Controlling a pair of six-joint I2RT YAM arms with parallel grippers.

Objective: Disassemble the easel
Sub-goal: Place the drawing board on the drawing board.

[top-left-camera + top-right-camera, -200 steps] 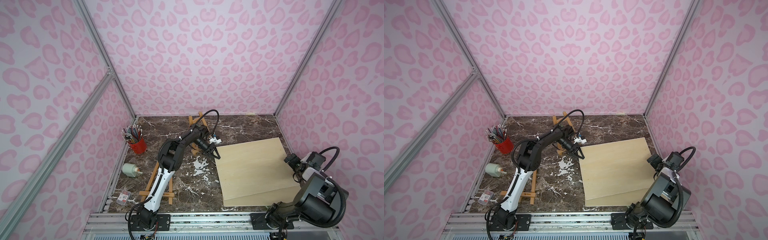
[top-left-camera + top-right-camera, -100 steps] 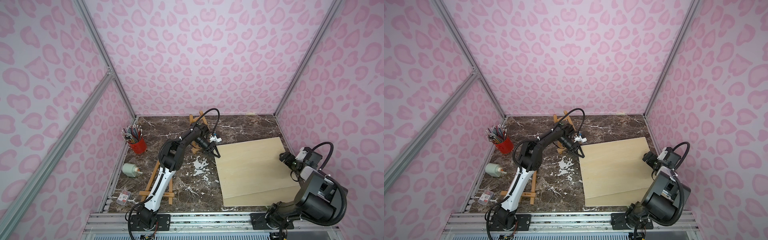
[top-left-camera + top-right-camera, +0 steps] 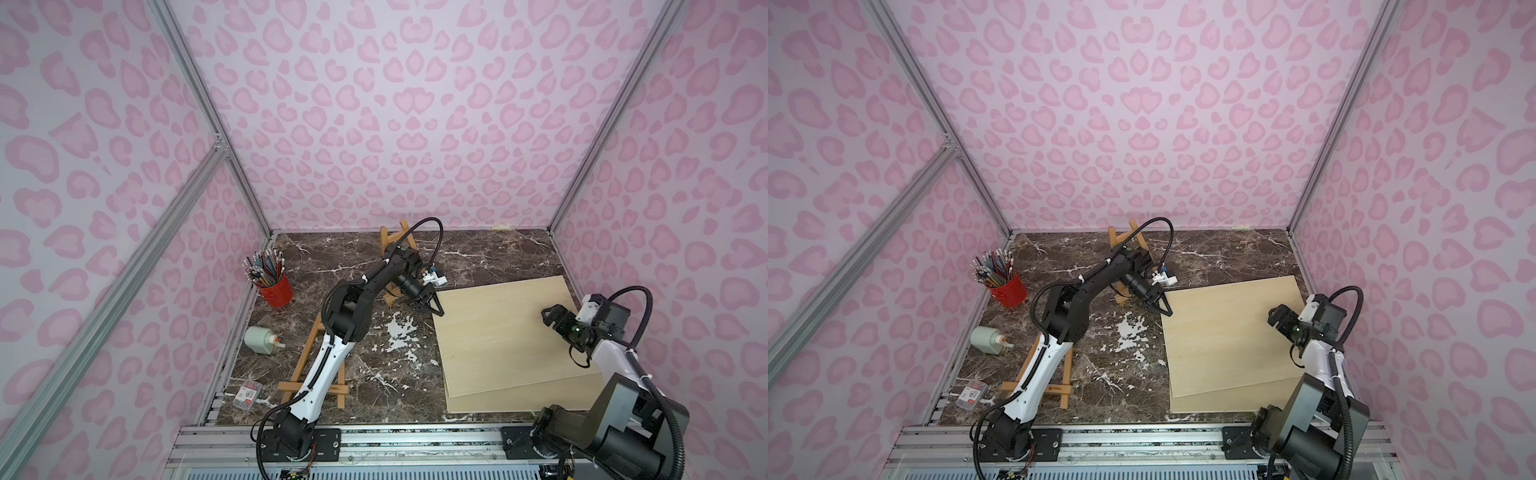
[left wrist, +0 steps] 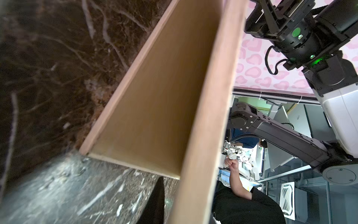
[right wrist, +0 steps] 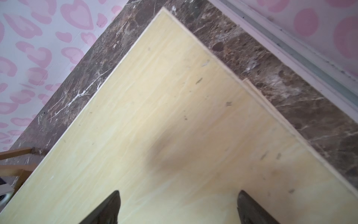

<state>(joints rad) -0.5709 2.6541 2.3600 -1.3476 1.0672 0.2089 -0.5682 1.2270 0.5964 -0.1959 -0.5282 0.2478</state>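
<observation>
Toward the counter's [image 3: 374, 374] far middle, the left gripper [image 3: 433, 306] pinches the upper board's [image 3: 507, 332] far-left corner. The right gripper [image 3: 550, 318] hovers wide open and empty above that board's right side. The easel [image 3: 302, 357] lies flat on the counter's left half.

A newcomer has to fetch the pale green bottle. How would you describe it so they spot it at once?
On the dark marble tabletop, look along the left edge. Between the red cup of pencils farther back and the small clear box near the front lies the pale green bottle. Unlike them, it lies tipped on its side, nozzle pointing toward the wooden easel.
</observation>
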